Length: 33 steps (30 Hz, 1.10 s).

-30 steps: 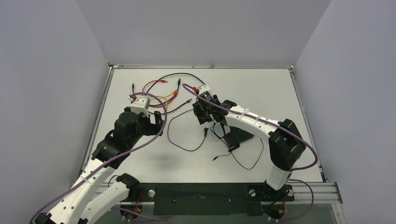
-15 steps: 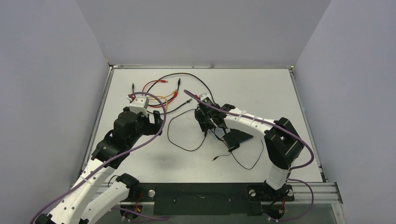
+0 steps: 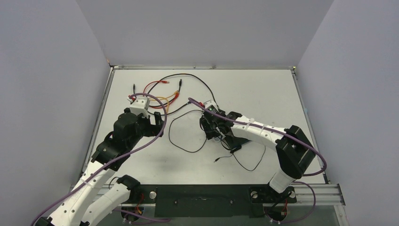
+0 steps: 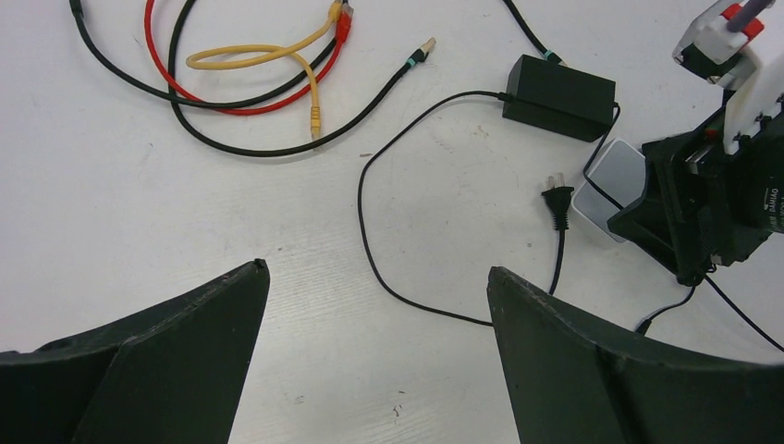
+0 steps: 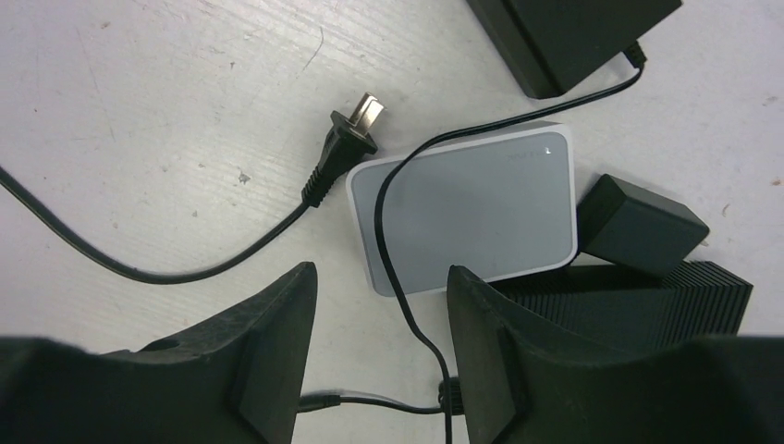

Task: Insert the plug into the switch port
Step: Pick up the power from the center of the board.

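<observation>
**Both pincers spread and empty; switch box half-seen beside the grey pad**

The right pincer (image 5: 381,273) hangs with its fingers apart and grips nothing. Below the gap, a thin black cable (image 5: 378,217) crosses the light grey pad (image 5: 481,203) lying on the worktop (image 5: 139,111). Just off the pad's left corner lies a two-pronged plug (image 5: 347,139). A small black block (image 5: 643,227) touches the pad's right edge. The ribbed black switch box (image 5: 629,296) sits just beside the pad's lower right corner, and its row of ports cannot be seen in any view. A black adapter brick (image 5: 573,37) lies beyond the pad.

The left pincer (image 4: 377,273) is likewise spread wide and empty above the worktop. Farther out, well apart from the switch box, a teal-collared plug (image 4: 423,46) ends a black cable. It lies near the looped yellow cable (image 4: 312,92) and the red cable (image 4: 152,46).
</observation>
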{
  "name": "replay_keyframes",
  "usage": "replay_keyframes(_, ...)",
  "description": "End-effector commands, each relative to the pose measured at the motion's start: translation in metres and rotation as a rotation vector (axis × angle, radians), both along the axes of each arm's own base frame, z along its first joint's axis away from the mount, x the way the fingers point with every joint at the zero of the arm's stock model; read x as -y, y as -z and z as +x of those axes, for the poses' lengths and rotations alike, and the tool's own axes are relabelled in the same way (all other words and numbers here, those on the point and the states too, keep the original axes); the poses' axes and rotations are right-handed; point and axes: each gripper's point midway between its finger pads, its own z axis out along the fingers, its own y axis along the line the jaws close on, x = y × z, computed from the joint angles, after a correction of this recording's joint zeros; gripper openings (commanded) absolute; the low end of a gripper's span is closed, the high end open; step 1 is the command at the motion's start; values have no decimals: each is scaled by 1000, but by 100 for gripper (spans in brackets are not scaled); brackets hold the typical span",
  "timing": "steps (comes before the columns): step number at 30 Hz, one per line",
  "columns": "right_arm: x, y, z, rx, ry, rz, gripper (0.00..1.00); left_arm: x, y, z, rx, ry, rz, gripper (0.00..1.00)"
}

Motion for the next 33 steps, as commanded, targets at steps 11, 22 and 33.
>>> replay_keyframes(11,13,5,-5,27,44,-14,43,4,-13,3,40,18,-36,87)
replay_keyframes(22,19,23,-14,-15,39,-48,26,4,-13,2,38,22,-38,87)
replay_keyframes(33,3,-6,-12,25,28,13,0,9,-15,0,31,40,-59,87)
